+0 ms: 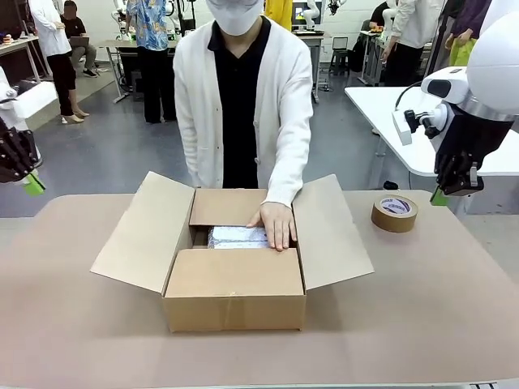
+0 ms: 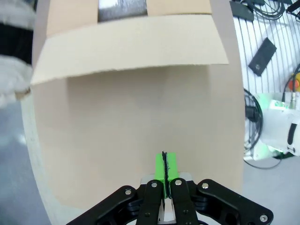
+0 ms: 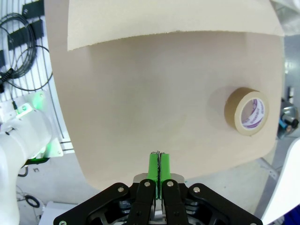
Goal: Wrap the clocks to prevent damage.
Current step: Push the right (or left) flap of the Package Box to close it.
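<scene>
Grey floor (image 1: pixel 97 162), white table (image 1: pixel 381 121) behind

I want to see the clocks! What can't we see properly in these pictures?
1. Front view: the silvery wrapped bundle inside the open brown cardboard box is mostly covered by its flaps and the person's hand; whether it is a clock cannot be told.
2. Left wrist view: that bundle is blurred and cut off by the top edge.
3. Front view: the print on the brown tape roll is too small to read.
</scene>
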Tool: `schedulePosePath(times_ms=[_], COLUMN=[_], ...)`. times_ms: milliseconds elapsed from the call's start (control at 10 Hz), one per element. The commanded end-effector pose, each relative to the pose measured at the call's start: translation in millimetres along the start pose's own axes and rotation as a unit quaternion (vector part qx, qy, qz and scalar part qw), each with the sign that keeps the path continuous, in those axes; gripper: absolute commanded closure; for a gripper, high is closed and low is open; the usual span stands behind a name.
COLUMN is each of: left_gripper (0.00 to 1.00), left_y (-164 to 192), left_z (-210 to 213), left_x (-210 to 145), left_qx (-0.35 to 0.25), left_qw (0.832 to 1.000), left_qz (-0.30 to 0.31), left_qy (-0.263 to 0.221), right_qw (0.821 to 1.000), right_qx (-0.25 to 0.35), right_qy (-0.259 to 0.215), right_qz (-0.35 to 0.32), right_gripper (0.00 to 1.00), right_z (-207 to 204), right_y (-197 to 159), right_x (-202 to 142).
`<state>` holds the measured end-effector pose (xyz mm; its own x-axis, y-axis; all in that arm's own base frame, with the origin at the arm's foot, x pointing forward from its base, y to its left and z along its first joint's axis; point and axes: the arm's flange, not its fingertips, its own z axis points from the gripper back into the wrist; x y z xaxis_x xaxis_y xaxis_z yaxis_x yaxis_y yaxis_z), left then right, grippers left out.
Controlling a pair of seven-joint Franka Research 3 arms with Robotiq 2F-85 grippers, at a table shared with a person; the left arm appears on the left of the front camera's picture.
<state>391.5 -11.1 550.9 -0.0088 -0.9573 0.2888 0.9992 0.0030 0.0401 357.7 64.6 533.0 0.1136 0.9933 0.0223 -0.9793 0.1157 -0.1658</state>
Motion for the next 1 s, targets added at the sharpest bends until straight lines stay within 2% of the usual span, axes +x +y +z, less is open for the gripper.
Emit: schedulePosePath(times_ms=[0,200,300,400,500,600,700,900], left_gripper=[0.95,0.95,0.95,0.95,0.95,0.95,0.95,0.95], left_y=[23,22,32,27,12,9,20,20], left_z=[-25,-50,-54,-72,-85,-83,-75,-75], left_x=[-41,-77,-97,-111,-117,-114,-118,-118], left_qx=[0.027,0.028,0.033,0.041,0.046,0.024,0.040,0.040], left_qw=[0.987,0.965,0.955,0.947,0.941,0.946,0.947,0.947], left_qz=[-0.027,0.016,0.047,0.078,0.095,0.089,0.090,0.090], left_qy=[-0.159,-0.259,-0.290,-0.308,-0.322,-0.311,-0.306,-0.306], right_qw=[1.000,1.000,1.000,1.000,1.000,1.000,1.000,1.000], right_qx=[0.004,0.004,0.004,0.004,0.004,0.004,0.004,0.004], right_qy=[0.006,0.006,0.006,0.006,0.006,0.006,0.006,0.006], right_qz=[0.000,0.000,0.000,0.000,0.000,0.000,0.000,0.000], right_gripper=[0.96,0.96,0.96,0.96,0.96,0.96,0.96,0.96], right_z=[0,0,0,0,0,0,0,0], right_y=[-2,-2,-2,-2,-2,-2,-2,-2], right_x=[-1,-1,-1,-1,-1,-1,-1,-1])
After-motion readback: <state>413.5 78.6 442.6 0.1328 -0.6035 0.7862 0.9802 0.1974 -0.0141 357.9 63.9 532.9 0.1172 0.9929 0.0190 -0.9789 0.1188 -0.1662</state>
